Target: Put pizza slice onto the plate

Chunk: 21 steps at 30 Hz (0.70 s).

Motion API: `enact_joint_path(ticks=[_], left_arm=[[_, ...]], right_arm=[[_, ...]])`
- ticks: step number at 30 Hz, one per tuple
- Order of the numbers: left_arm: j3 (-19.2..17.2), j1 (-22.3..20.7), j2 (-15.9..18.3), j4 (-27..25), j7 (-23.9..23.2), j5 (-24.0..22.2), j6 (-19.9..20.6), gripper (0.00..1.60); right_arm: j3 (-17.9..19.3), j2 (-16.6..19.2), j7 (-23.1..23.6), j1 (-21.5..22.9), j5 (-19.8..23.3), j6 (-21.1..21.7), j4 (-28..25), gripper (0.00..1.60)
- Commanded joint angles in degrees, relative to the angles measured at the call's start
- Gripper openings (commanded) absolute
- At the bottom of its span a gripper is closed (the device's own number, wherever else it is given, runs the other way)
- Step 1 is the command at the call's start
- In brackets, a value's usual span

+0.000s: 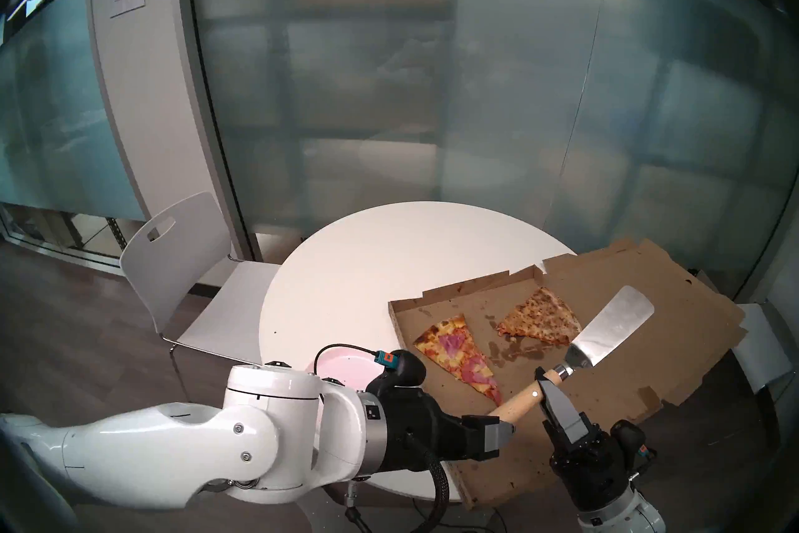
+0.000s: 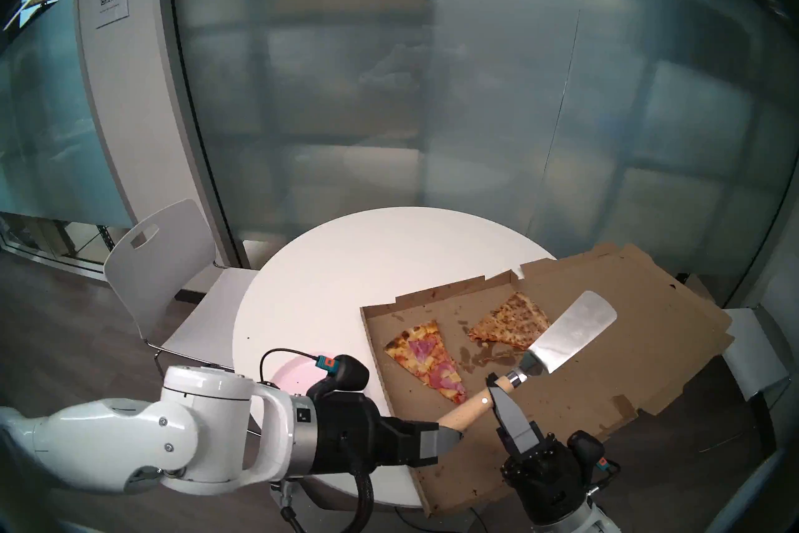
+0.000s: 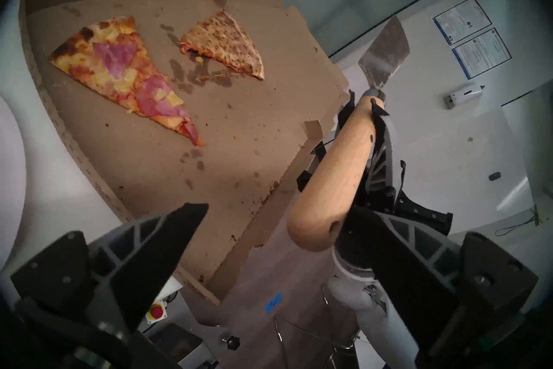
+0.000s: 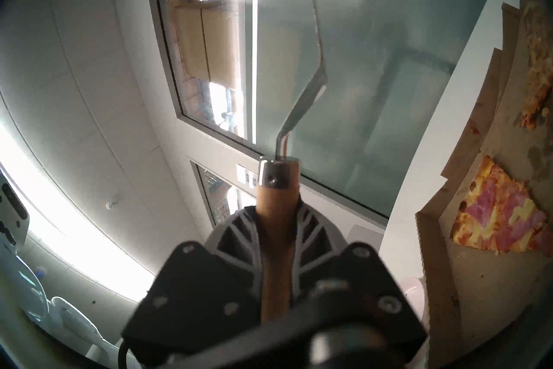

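At the near edge of the round white counter [image 1: 346,259], our right tool [image 1: 545,383] is clenched on the wooden-handled steel spatula [image 1: 605,329], blade raised over the open brown cardboard box [image 1: 605,380]. Our left tool [image 3: 269,239] is released, empty beside the handle's butt. The long ham-and-pineapple pizza slice [image 1: 454,354] lies in the box; the round pale pink plate [image 1: 346,365] waits nearby, half hidden. Next, we judge, the blade must slide under the slice. No writing is legible.

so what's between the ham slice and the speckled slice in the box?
Only bare greasy cardboard of the box with crumbs between the pizza slice and the speckled slice; clearest in the left wrist view.
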Motion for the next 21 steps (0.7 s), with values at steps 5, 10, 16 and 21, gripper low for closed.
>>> enact_joint_path(ticks=[5, 10, 16, 21], left_arm=[[-3.97, -0.48, 3.87, -0.73, -2.85, 0.77, -1.94, 1.6], [-4.67, 0.73, 7.22, -0.73, -5.36, 0.71, -1.71, 1.6], [-4.8, 2.79, 10.63, -0.73, -6.69, 1.8, -3.22, 1.6], [-4.17, 3.0, 10.17, -0.73, -7.78, 3.64, -3.7, 1.6]], right_arm=[[3.45, 1.95, -0.83, -0.77, -0.39, 0.96, -2.09, 0.0], [6.1, 3.61, -2.2, -1.74, -0.67, 2.89, -4.32, 0.0], [7.61, 4.25, -3.32, -2.26, -0.05, 5.05, -6.61, 0.0], [6.77, 4.61, -3.38, -2.43, -0.38, 6.15, -6.55, 0.0]])
